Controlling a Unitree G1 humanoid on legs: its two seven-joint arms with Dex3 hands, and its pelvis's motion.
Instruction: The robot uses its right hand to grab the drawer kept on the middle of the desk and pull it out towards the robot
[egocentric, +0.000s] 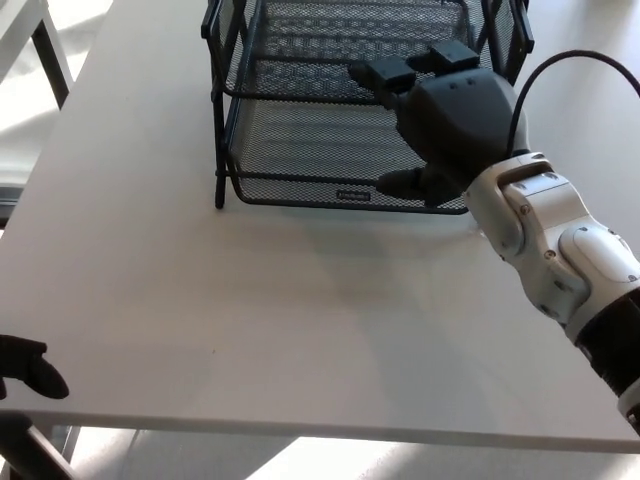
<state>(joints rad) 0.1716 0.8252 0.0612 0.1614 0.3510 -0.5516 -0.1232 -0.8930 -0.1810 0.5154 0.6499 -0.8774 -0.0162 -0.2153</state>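
Observation:
A black wire-mesh drawer (300, 150) sits in the bottom of a black mesh rack (222, 90) at the middle of the white desk (280, 300). Its front rim carries a small label (352, 196). My right hand (450, 120) hovers over the drawer's front right part, open. Two fingers (385, 72) reach left over the rack's upper tier and the thumb (402, 183) lies by the drawer's front rim. The hand hides the drawer's right corner. My left hand (28, 364) shows only as a dark tip at the desk's near left edge.
The desk's near edge (300, 432) runs along the bottom of the picture. A table leg (45, 50) stands off the desk's far left corner. The white right forearm (560, 250) crosses the desk's right side.

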